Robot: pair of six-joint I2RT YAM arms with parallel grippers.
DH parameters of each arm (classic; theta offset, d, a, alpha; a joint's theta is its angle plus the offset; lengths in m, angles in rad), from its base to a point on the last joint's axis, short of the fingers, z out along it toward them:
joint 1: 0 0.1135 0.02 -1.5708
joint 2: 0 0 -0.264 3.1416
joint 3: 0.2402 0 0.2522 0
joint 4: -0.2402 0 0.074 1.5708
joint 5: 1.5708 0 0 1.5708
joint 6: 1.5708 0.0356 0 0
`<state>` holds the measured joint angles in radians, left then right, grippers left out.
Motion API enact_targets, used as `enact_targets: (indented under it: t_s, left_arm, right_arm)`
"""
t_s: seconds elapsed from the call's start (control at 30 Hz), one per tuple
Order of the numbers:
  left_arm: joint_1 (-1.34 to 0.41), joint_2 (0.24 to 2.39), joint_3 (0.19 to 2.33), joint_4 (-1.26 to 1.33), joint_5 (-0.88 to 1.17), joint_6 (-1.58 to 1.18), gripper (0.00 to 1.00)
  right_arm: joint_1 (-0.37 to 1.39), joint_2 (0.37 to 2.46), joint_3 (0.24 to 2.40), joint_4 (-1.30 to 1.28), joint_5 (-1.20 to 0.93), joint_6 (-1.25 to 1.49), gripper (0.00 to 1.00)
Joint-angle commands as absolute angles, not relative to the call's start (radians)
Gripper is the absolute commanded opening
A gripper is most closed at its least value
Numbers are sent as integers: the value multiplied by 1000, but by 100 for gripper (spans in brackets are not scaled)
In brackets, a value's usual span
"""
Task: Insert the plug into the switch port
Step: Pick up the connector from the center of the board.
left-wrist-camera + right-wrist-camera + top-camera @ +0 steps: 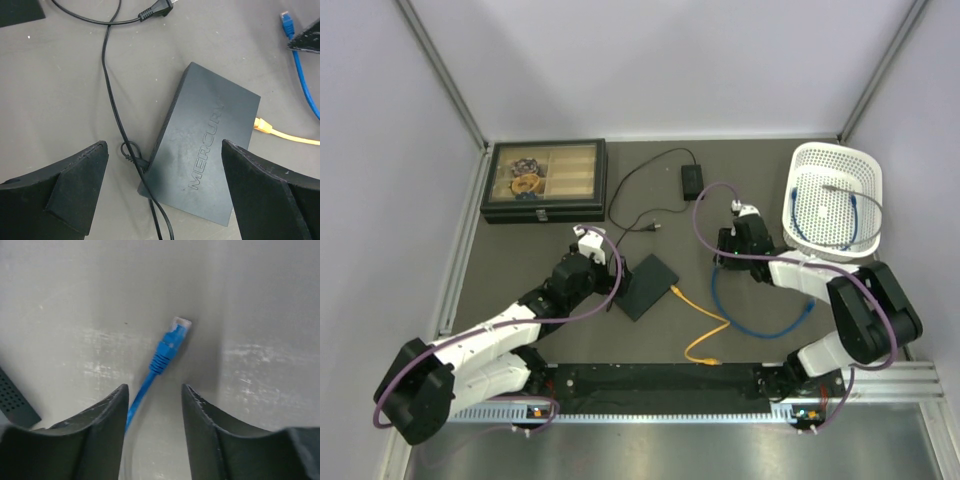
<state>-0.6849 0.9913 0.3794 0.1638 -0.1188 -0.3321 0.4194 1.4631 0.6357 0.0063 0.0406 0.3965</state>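
Right claw [153, 388] — plug [172, 337], tip away

The left arm [490, 335] stretches up and to the right from its base, and the left tool [164, 145] slants to the right, nearer level than straight down, with its jaws spread wide, holding nothing. The right arm [860, 305] folds at the elbow and reaches leftward. The right tool [153, 387] sits low, its fingers [100, 430] a narrow gap apart.
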Motion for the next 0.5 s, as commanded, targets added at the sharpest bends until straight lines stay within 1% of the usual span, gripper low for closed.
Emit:
enact_targets:
  t_s: [0.0,0.1,0.13,0.2,0.23,0.3,0.33,0.47]
  left_arm:
    - [-683,1006,379,218,-94,-321,99]
    - [-683,1005,390,204,-86,-325,99]
    - [-681,1002,399,187,-87,-328,99]
    - [-681,991,408,169,-98,-334,99]
    - [-683,982,419,157,-101,-342,99]
    - [-681,970,434,127,-107,-359,99]
    - [-681,956,439,118,-107,-367,99]
    - [-683,939,466,101,-110,-419,99]
  right_arm:
    - [463,1509,666,52,74,411,44]
    - [476,1558,690,57,74,397,40]
    - [482,1569,699,57,69,388,34]
    - [485,1583,707,55,69,377,26]
    - [491,1582,712,51,72,362,16]
    - [497,1554,713,29,80,321,9]
    - [505,1542,713,20,83,302,1]
    - [581,1450,712,-21,155,193,0]
